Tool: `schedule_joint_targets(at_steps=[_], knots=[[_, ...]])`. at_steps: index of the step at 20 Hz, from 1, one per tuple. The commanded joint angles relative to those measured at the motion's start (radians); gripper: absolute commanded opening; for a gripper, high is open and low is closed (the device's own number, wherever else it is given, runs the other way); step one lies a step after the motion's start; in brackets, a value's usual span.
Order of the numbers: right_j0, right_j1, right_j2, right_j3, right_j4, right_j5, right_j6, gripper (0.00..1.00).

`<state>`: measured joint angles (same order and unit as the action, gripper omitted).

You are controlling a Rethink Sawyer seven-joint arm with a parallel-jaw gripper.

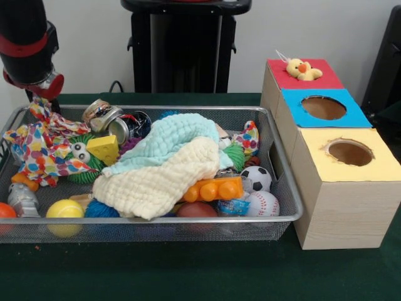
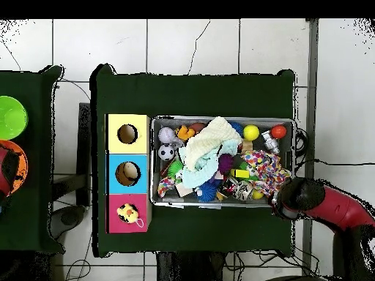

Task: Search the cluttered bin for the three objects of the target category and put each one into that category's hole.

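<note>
i have the arm (image 1: 28, 47) hanging over one end of the mesh bin (image 1: 285, 182), and its gripper (image 1: 42, 103) seems to dip right into the multicoloured patterned cloth (image 1: 41, 147); the fingers are buried behind the fabric, so i cannot tell how wide they are or whether they have pinched it. my guess is the cloths count as the target category, since soft fabric lies over other things. away from the tool, across the bin, the mint and cream cloths (image 1: 166, 163) lie beside the orange block (image 1: 213, 189), soccer ball (image 1: 255, 177) and baseball (image 1: 263, 202). just beside the tool sit the tins (image 1: 103, 116), which could snag a lift. the box of holes (image 1: 326, 157) stands beyond the bin's opposite end, with a plush duck (image 1: 302, 69) plugging the red hole
</note>
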<state>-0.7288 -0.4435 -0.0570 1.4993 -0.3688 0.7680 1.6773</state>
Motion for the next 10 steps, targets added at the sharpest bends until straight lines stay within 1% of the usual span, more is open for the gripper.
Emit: schedule_joint_targets(at_steps=[1, 3, 5, 7, 10], knots=[[0.083, 0.02, 0.187, 0.019, -0.041, -0.141, -0.06, 1.0], [0.108, -0.021, 0.169, 0.025, -0.028, -0.071, -0.054, 1.0], [0.124, -0.063, 0.161, 0.024, -0.01, 0.02, -0.072, 1.0], [0.128, -0.095, 0.161, 0.026, -0.003, 0.074, -0.1, 1.0], [0.116, -0.131, 0.176, 0.037, -0.004, 0.107, -0.152, 1.0]])
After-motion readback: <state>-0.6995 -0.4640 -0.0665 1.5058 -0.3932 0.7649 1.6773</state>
